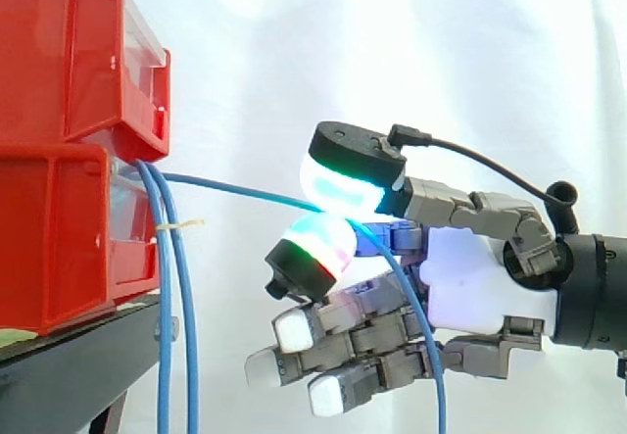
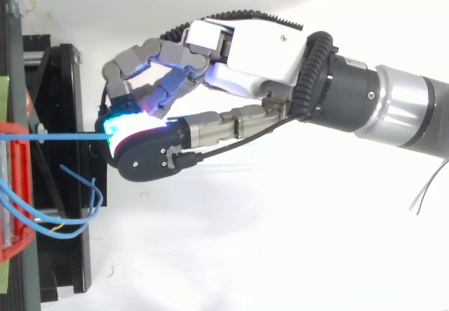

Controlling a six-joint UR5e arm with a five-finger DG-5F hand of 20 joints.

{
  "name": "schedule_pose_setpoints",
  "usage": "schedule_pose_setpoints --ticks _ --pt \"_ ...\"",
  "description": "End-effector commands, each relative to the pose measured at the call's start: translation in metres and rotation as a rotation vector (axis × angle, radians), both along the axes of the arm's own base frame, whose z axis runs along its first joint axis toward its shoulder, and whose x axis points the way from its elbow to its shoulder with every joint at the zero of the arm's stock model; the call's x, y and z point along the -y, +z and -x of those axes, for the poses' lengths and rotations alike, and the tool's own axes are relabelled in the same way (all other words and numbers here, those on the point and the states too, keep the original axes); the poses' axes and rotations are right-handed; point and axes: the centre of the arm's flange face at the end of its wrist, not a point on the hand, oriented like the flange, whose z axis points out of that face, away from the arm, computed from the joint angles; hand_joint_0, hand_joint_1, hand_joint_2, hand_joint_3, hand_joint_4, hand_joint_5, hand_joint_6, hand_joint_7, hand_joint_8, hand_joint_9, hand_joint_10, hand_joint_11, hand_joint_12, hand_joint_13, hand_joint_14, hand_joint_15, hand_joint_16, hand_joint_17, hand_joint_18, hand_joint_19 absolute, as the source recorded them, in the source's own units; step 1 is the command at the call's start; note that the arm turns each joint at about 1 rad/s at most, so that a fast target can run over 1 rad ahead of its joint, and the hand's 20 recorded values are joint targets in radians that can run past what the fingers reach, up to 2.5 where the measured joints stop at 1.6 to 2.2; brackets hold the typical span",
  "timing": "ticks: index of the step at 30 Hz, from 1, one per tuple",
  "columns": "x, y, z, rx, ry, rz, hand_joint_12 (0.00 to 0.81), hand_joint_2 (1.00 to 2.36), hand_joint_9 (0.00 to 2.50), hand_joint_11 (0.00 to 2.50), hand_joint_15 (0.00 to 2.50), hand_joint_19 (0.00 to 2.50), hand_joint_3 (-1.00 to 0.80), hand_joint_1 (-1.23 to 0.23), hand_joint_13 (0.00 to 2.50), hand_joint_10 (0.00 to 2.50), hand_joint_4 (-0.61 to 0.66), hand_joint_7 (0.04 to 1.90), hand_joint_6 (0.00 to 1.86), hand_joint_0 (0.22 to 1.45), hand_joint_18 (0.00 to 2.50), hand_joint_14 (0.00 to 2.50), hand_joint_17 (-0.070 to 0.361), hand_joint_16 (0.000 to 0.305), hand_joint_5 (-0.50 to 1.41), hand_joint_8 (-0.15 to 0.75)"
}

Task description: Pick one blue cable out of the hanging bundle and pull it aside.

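From my seat, the hand reaches in from the right, level with the gap between the two stacked red bins on the left. It has one blue cable pinched between two pads. The upper pad glows cyan-green and the lower one shows green with red. The other fingers are curled below, their white tips pointing left and holding nothing.

The cable leaves the bins at the seam between them and runs nearly straight to the right into the pinch. Past the pads it bends down across the front of the palm and drops out at the bottom edge. From above I see the same cable as a tight line from the left edge to the glowing pad, with the hand coming in from the right.

The bundle hangs straight down at the bins' right corner, well left of the hand, with a thin yellow tie around it. In the top view its loose ends loop over the black stand, nearer than the taut cable. A white curtain hangs behind.
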Motion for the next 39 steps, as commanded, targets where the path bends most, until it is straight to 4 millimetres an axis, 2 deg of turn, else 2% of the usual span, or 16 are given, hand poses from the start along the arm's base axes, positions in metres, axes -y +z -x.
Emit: schedule_pose_setpoints --ticks 1,22,39 --pt "-0.001 0.000 0.000 0.002 -0.001 0.000 0.393 1.08 1.06 0.49 0.33 0.37 0.10 -0.77 0.76 0.01 -0.05 1.46 0.92 0.63 0.82 0.01 0.149 0.066 -0.12 0.346" --pt "0.002 -0.011 0.010 -0.106 -0.002 0.016 0.387 1.12 1.10 0.53 0.39 0.38 0.09 -0.77 0.81 0.01 -0.04 1.43 0.93 0.62 0.83 0.01 0.149 0.066 -0.12 0.348" --pt "0.002 -0.012 0.011 -0.109 -0.002 0.016 0.388 1.14 1.12 0.53 0.42 0.38 0.09 -0.77 0.84 0.01 -0.05 1.42 0.93 0.62 0.84 0.01 0.150 0.066 -0.12 0.355"
